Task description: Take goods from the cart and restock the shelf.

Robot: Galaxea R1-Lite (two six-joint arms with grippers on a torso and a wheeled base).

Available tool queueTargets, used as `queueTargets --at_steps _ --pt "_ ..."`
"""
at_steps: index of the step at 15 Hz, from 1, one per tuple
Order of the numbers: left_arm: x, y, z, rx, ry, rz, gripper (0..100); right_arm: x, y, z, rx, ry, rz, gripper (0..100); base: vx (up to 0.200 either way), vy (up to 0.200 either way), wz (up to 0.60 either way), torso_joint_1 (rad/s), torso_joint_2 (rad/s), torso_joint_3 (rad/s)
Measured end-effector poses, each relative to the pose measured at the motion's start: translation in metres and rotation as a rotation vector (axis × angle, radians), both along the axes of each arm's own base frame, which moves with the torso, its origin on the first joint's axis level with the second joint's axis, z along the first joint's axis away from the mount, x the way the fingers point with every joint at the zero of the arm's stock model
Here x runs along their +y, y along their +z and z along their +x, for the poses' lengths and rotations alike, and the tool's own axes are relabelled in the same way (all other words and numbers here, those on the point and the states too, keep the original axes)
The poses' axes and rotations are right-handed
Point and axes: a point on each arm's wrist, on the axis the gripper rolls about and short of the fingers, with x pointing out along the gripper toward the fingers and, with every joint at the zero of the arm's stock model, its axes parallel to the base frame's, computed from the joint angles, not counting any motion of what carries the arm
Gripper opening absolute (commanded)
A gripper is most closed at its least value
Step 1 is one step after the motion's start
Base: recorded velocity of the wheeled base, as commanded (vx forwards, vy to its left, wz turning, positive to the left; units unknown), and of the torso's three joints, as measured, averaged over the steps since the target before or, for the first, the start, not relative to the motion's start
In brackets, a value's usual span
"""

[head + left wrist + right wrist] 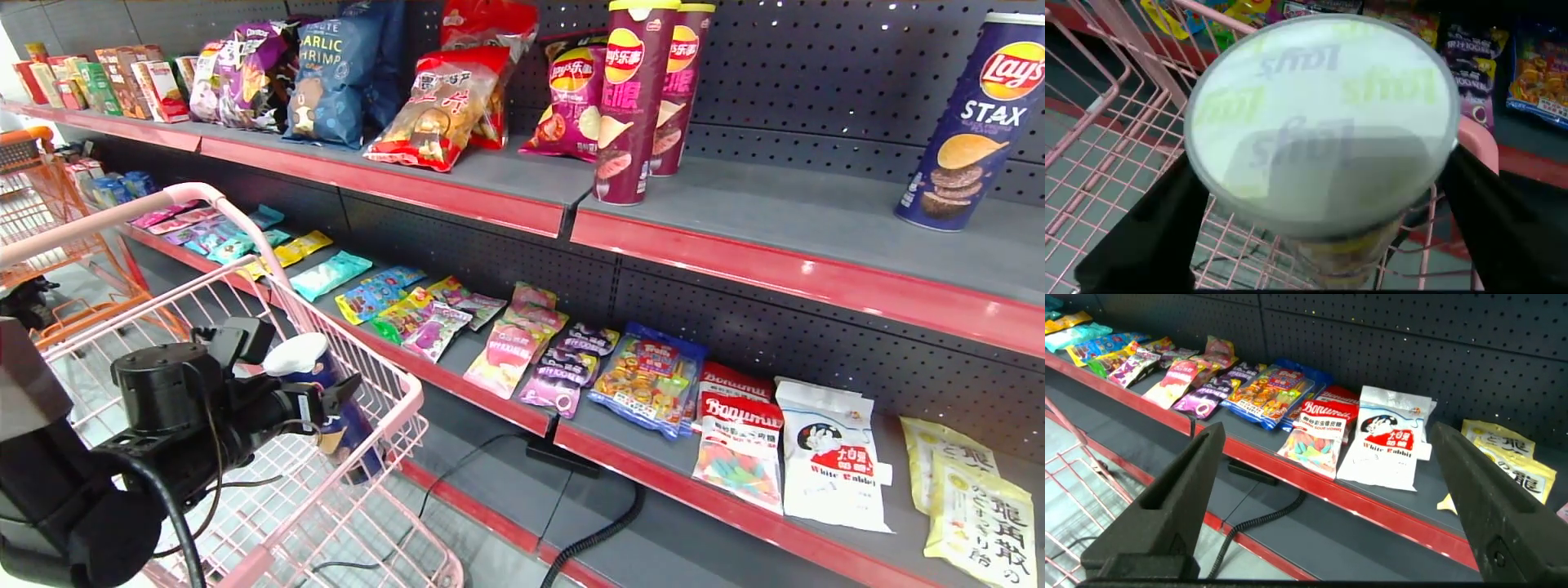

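Shelf board (pixel 735 204) lies up and ahead; we find left claw (pixel 304 377) open around a near-upright can (pixel 295 356) above the cart (pixel 359 359) rim; right claw (pixel 1331 506) gapes empty.

This is a shop aisle. Grey shelves (pixel 816 212) with red front edges and pegboard backs (pixel 816 73) hold chip bags (pixel 335 73), tall chip cans (pixel 633 98) and candy packets (pixel 649 380). A pink wire shopping cart (pixel 106 219) stands in front.
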Motion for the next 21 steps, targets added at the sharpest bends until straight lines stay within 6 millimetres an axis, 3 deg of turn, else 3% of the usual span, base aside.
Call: queueTargets --at_steps 3,4,9,13,18,21 --pt "-0.006 -0.006 0.005 0.014 -0.02 0.003 100 0.0 0.0 0.0 0.0 0.0 0.0 100 0.0 0.0 0.0 0.0 0.0 0.0" --pt "-0.009 -0.008 0.005 0.02 -0.026 0.004 0 0.0 0.0 0.0 0.0 0.0 0.0 100 0.0 0.0 0.0 0.0 0.0 0.0" --pt "-0.012 -0.013 0.007 0.034 -0.024 0.003 0 0.0 0.0 0.0 0.0 0.001 0.0 100 0.0 0.0 0.0 0.0 0.0 0.0" --pt "-0.01 0.004 -0.006 0.012 -0.026 0.001 0 0.0 0.0 0.0 0.0 0.002 0.0 100 0.0 0.0 0.0 0.0 0.0 0.0" --pt "-0.005 0.065 -0.047 0.081 -0.029 0.007 0 0.0 0.0 0.0 0.0 0.002 0.0 100 0.0 0.0 0.0 0.0 0.0 0.0" --pt "-0.001 0.124 -0.095 0.03 -0.055 0.001 0 0.0 0.0 0.0 0.0 0.002 0.0 100 0.0 0.0 0.0 0.0 0.0 0.0"
